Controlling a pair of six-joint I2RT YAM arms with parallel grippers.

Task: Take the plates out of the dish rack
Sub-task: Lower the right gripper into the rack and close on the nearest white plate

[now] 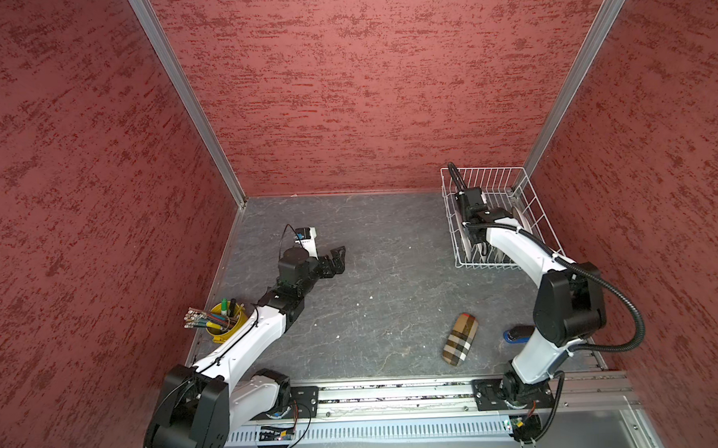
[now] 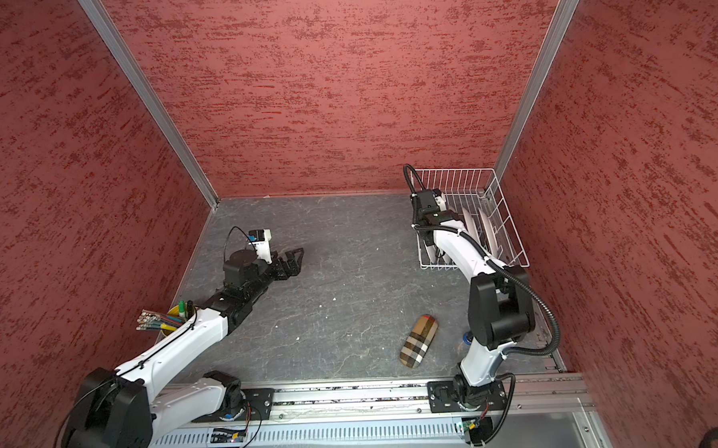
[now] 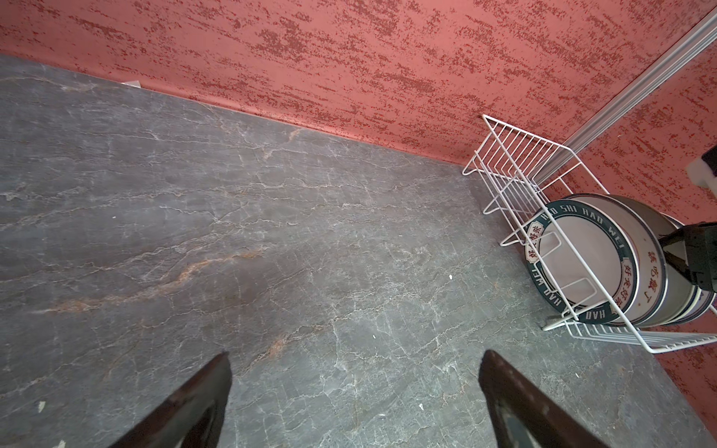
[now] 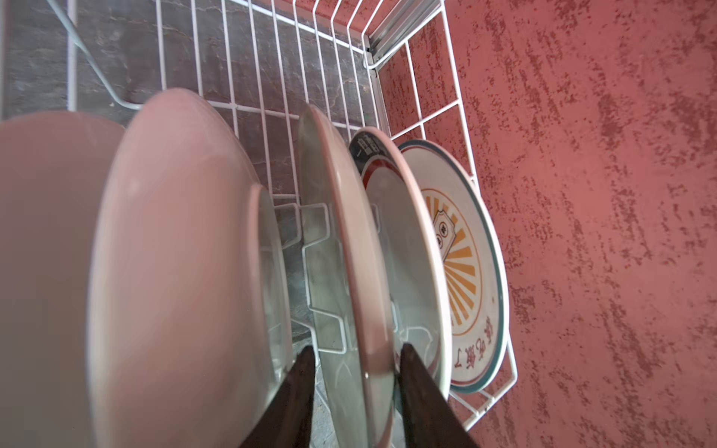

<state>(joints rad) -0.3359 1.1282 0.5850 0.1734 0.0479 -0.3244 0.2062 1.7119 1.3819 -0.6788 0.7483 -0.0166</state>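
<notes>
- While parked in the far right corner of the bench (image 1: 392,252), hard by the back and side walls: dish rack (image 1: 484,169), white wire, rectangular, sides flaring outward, upright looped prongs along its floor.
- Holding five plates (image 4: 174,252), all round, all on edge between the prongs, bunched at the near end in both top views.
- Seen from the right wrist, in a row: two showing pale, glossy, curved undersides, tinted pink by the walls. Next the third plate (image 4: 333,248), grey-sheened with a thin pale rim. Then a dark-rimmed plate (image 4: 368,147) with lettering. Last, beside the rack's side wires, a sunburst plate (image 4: 461,252), white with orange rays, a teal edge line and red characters.
- Seen from the left wrist: end plate (image 3: 593,256), white face ringed by a dark band with pale lettering.
- Right hand (image 4: 355,349) down inside the rack, narrowly spread, one finger either side of the third plate's rim, a sliver of gap on each side.
- Left hand (image 1: 340,259) spread wide, holding nothing, well above bare bench, well apart from the rack.
</notes>
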